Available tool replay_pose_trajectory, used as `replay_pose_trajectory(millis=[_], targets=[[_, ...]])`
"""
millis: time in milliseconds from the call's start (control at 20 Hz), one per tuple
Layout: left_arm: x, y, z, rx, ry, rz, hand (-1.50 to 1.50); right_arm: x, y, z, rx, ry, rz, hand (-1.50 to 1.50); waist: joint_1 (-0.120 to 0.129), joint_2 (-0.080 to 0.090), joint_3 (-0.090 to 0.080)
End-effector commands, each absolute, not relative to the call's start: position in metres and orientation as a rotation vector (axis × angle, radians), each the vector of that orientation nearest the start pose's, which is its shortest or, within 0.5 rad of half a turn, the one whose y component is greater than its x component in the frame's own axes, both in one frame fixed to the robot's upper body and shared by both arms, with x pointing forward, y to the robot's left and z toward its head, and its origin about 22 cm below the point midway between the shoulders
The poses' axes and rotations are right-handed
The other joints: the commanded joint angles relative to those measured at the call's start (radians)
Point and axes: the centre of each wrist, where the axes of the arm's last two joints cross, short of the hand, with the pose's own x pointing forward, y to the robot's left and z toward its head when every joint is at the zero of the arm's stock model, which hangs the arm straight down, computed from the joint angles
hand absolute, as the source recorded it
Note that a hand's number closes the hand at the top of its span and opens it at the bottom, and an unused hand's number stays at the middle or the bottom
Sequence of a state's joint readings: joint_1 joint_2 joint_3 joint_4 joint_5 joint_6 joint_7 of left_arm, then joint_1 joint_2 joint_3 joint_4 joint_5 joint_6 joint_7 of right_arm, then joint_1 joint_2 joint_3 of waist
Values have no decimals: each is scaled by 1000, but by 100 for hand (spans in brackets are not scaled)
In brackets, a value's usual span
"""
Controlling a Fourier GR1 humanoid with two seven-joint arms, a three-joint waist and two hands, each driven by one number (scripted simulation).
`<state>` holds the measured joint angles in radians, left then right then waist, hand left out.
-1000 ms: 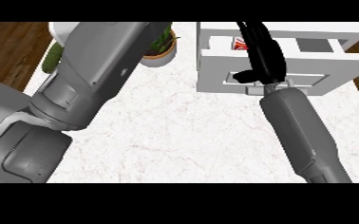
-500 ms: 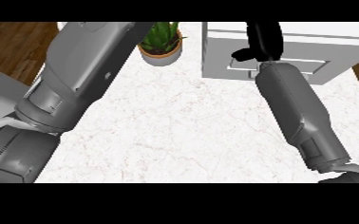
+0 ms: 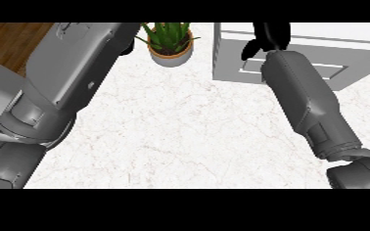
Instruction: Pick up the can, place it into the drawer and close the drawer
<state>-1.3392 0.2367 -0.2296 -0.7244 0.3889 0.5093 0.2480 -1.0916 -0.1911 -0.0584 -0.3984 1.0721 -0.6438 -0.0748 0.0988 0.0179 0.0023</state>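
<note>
The white drawer unit [image 3: 303,68] stands at the back right of the counter, its drawer front flush with the body. No can shows in this view. My right hand [image 3: 269,35] rests against the top of the drawer front, with straight fingers reaching up past the picture's edge and the thumb hanging to the left. The right forearm [image 3: 307,98] runs down to the lower right. My left forearm [image 3: 76,73] fills the left side. Of the left hand only a dark sliver [image 3: 129,46] shows beside the plant.
A small green plant in an orange pot [image 3: 171,46] stands at the back, left of the drawer unit. The white marble counter [image 3: 188,132] stretches between my arms. Brown wooden floor [image 3: 22,41] shows past the counter's left edge.
One second ago the drawer stood open with the can inside it. The right hand has moved away from me against the drawer front, and the drawer is now shut, hiding the can.
</note>
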Motion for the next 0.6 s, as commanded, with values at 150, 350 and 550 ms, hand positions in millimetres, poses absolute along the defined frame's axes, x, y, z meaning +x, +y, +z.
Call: replay_pose_trajectory(millis=[150,350,550], targets=[[439,118,254,61,-1691,-8,-150,470,-171,136,-1272,-1861,754,-150,21,3,-1],[435,116,248,46,-1689,-1,-150,471,-155,145,-1155,-1954,665,-150,15,2,0],[426,122,238,55,-1706,-10,-150,471,-155,138,-1139,-1939,685,-150,15,-3,-1]])
